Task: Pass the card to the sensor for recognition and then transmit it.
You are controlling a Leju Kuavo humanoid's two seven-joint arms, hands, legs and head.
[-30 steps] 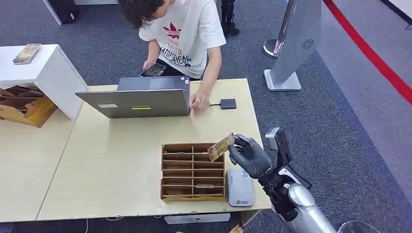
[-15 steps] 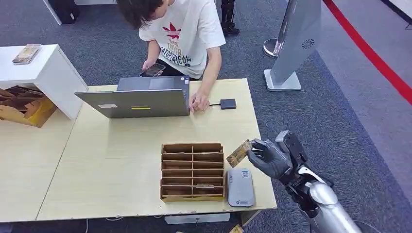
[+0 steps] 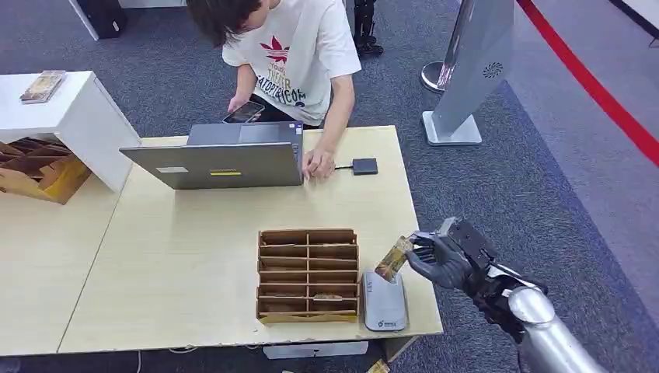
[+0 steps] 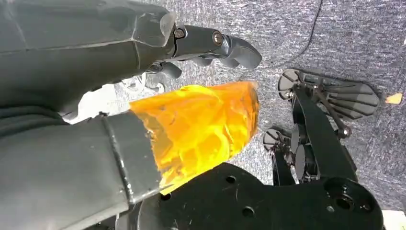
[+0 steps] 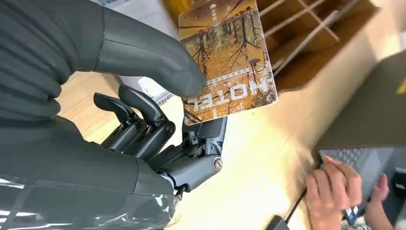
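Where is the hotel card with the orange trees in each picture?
Head view: the orange tree-printed hotel card is held by the right hand, low and right of centre, just above the grey sensor box.
Right wrist view: card at top centre, under the thumb.
Left wrist view: not in it.
Shared landmark: the brown wooden slotted organizer, also at.

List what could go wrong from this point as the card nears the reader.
1. The right robot hand pinches the autumn-print hotel card by one end only, so it might slip or twist.
2. The card hangs tilted above the grey card reader; a skewed pass may not register.
3. The brown wooden slotted organiser sits right beside the reader, so the card could clip it.
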